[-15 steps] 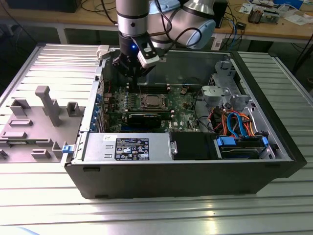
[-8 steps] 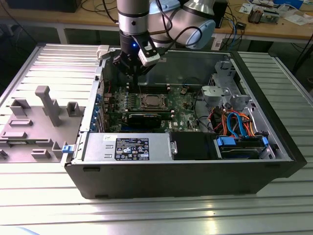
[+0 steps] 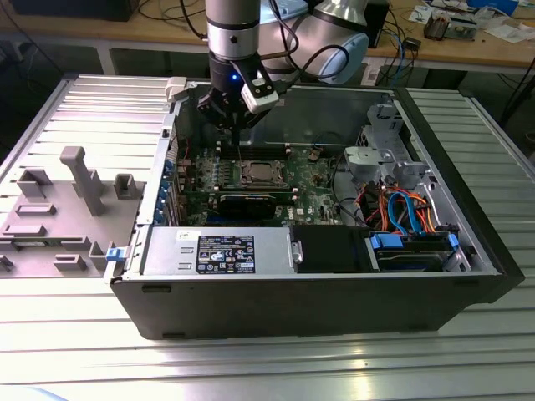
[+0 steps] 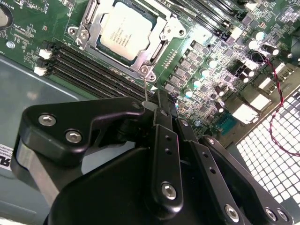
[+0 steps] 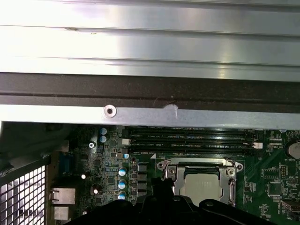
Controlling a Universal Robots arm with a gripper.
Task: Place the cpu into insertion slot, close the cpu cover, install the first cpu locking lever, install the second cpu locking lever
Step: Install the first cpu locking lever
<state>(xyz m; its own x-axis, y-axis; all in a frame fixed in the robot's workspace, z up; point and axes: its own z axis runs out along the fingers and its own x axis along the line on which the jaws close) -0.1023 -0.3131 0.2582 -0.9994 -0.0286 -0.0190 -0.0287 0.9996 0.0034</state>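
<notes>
Where I am: hanging over the open computer case (image 3: 468,251), my gripper (image 3: 236,125) just above the far edge of the green board (image 3: 313,180), a little to the exterior view's left of the socket.

My gripper: clenched — in the second wrist view the black fingers (image 4: 164,136) sit pressed together, and a thin wire lever (image 4: 146,93) rises right at their tips. Touching it or only just beside it? I can't tell from here.

The cpu: the cpu (image 4: 125,33) is down in the insertion slot (image 4: 154,22), pale metal face up, lying flat in both wrist views.

The cpu cover: the cpu cover (image 4: 92,31) is lowered, its silver frame lying around the chip's edges, with screw heads at the corners.

Stage, as I judge it: chip seated, frame closed, and I'm on the lever work at the socket's corner.

Neighbours: the long memory slots (image 4: 89,65) run just beside the socket; small round capacitors (image 4: 197,83) stand close on the other side.

Risk one: the lever is springy wire, so pushed off-line it could slip past my fingertips and snap back.

Risk two: coming down too low, my fingers could knock those capacitors or scrape the board.

Risk three: if the frame isn't fully flat, forcing the lever could load the chip unevenly.
</notes>
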